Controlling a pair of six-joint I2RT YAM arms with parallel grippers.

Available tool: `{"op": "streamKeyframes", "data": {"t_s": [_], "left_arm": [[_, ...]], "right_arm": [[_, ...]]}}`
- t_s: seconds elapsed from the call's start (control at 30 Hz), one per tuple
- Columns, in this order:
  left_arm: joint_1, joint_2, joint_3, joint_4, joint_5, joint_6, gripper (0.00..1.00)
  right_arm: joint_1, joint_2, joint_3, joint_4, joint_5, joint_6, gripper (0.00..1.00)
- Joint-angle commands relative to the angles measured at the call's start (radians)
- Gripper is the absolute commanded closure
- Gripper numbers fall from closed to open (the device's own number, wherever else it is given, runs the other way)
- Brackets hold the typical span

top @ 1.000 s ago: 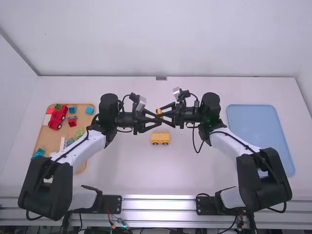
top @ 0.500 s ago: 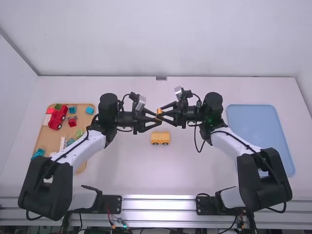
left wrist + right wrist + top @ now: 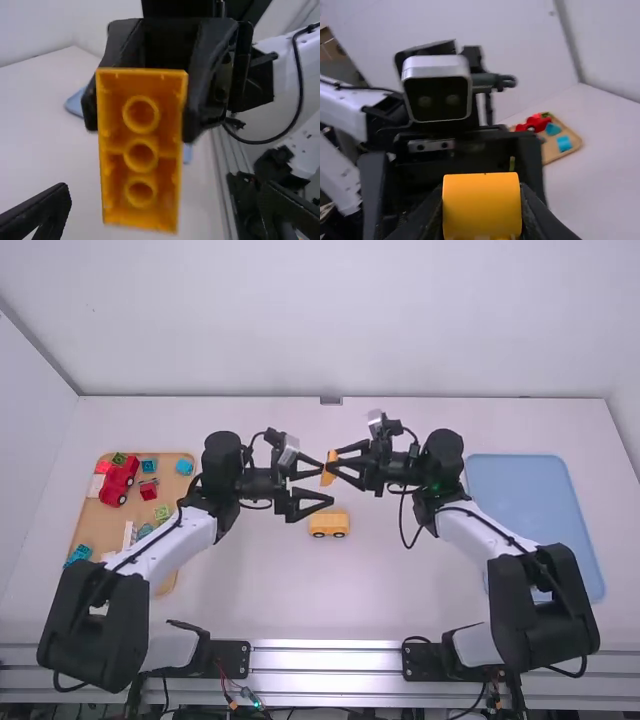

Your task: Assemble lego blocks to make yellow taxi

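Right gripper (image 3: 335, 459): one yellow-orange block (image 3: 328, 474), clamped. Facing it, left gripper (image 3: 326, 487): fingers spread apart. Nearer the arm bases than both grippers: one yellow car body (image 3: 328, 520), wheeled, on the table (image 3: 400, 590).

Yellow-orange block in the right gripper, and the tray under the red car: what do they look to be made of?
The block looks like moulded plastic, smooth, perhaps slightly glossy: its hollow underside has thin, even walls and round tubes. The tray seems to be wood, fairly matte, judging by its tan colour, though wood-coloured plastic is possible.
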Motion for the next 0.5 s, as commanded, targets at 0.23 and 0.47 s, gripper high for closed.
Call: {"op": "streamKeyframes", "data": {"t_s": [0.23, 0.47], "left_arm": [[0.002, -0.002, -0.004, -0.282, -0.541, 0.107, 0.01], [0.002, -0.002, -0.004, -0.335, -0.624, 0.276, 0.01]], "right_arm": [[-0.095, -0.009, 0.064, -0.436, 0.422, -0.280, 0.90], [-0.041, -0.008, 0.269, -1.115, 0.800, -0.620, 0.93]]}}
